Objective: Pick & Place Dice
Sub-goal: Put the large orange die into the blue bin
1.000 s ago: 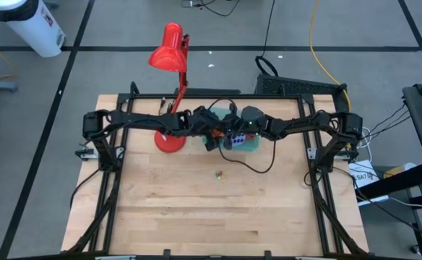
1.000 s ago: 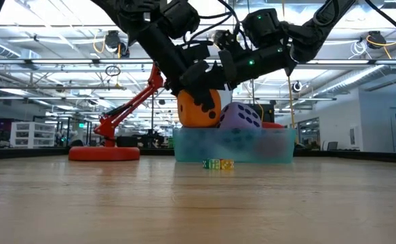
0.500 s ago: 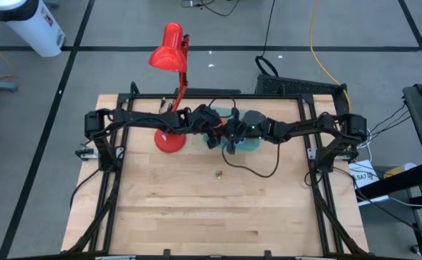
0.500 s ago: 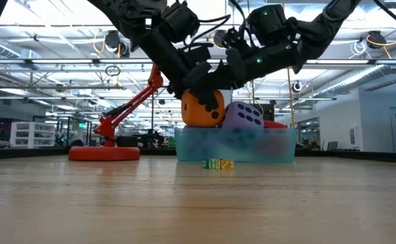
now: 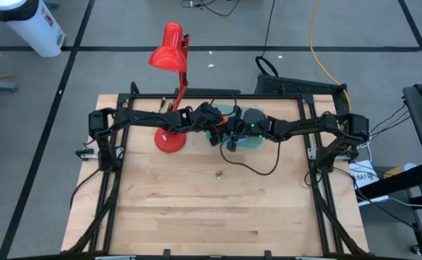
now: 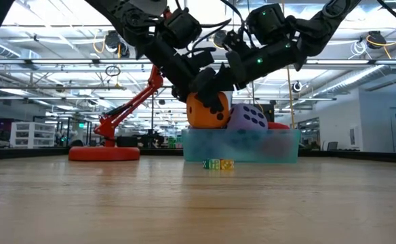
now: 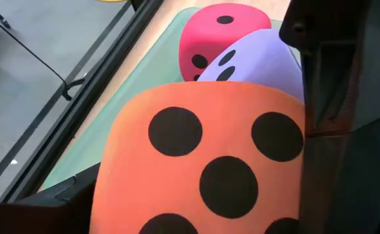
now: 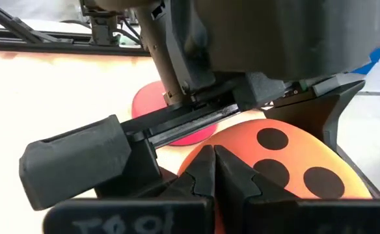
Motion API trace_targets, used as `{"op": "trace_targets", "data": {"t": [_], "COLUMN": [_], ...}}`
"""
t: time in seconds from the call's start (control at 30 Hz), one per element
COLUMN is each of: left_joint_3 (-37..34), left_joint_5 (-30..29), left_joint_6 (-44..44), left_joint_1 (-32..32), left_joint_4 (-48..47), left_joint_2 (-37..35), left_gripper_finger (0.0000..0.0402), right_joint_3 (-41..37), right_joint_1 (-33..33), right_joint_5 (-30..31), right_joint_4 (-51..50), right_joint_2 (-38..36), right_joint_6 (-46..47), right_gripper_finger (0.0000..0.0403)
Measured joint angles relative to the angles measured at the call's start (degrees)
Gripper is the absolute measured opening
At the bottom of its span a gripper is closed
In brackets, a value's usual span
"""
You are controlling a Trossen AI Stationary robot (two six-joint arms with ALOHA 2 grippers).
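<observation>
My left gripper [image 6: 201,95] is open at the orange die [image 6: 208,110] at the left end of the teal tray [image 6: 242,146]. A purple die [image 6: 247,116] sits in the tray beside it, with the red die [image 7: 222,32] behind. My right gripper [image 8: 214,172] is shut and sits right against the left gripper, over the orange die [image 8: 287,162]. I cannot tell whether it touches the die. In the high view both grippers meet over the tray [image 5: 253,141]. My left gripper has its two fingers open close to the orange die. It comes from above, slanting in from the table's left. The die is upright with its underside at the tray's rim, beside the purple die [image 7: 255,62]. Whether it rests on the tray floor is hidden.
A red desk lamp stands with its base [image 6: 104,153] left of the tray and its head [image 5: 168,50] beyond the far edge. A small coloured block [image 6: 218,163] lies on the table in front of the tray. The near half of the wooden table [image 5: 211,217] holds nothing else.
The orange die has moved a little toward the table's right, along with the purple die. My right gripper has moved left, closing up on the left gripper. The tray with its dice has slid slightly toward the table's right.
</observation>
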Motion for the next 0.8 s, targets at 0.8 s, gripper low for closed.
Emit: {"op": "trace_targets", "data": {"t": [0.8], "left_joint_3": [-0.4], "left_joint_5": [-6.2], "left_joint_6": [2.1], "left_joint_1": [-2.6], "left_joint_4": [-0.5], "left_joint_2": [-6.7], "left_gripper_finger": [0.0400], "right_joint_3": [0.2], "right_joint_1": [-1.3], "right_joint_5": [-2.3], "right_joint_4": [-6.4], "right_joint_2": [0.3], "right_joint_6": [2.6], "right_gripper_finger": [0.0000]}}
